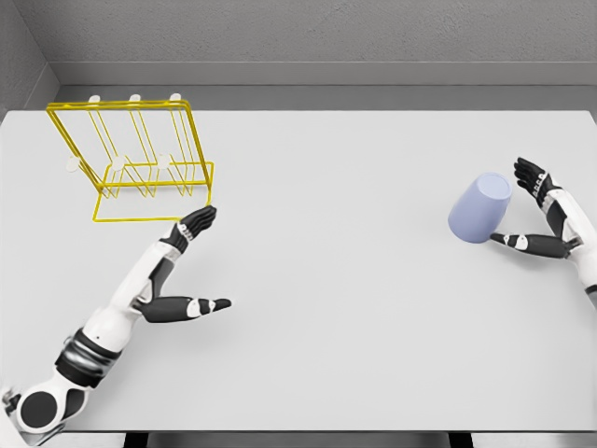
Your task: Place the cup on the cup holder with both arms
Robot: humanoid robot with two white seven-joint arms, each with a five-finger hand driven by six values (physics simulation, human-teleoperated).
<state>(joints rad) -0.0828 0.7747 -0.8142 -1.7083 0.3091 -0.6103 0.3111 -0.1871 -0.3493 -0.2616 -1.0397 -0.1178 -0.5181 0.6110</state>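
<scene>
A lavender cup (pixel 479 208) stands upside down on the white table (pixel 336 308) at the right, its wider rim downward. My right hand (pixel 508 205) is just to the cup's right, fingers (pixel 534 175) spread behind it and thumb (pixel 522 244) in front, open and not closed on it. A yellow wire cup holder (pixel 140 161) with white-tipped pegs stands at the far left of the table. My left hand (pixel 220 258) lies open on the table just in front and to the right of the holder, its fingers (pixel 198 224) pointing toward the holder's base and holding nothing.
The table's left edge runs close to the holder, and a grey wall rises behind the table's far edge. Its front edge passes just below my left arm.
</scene>
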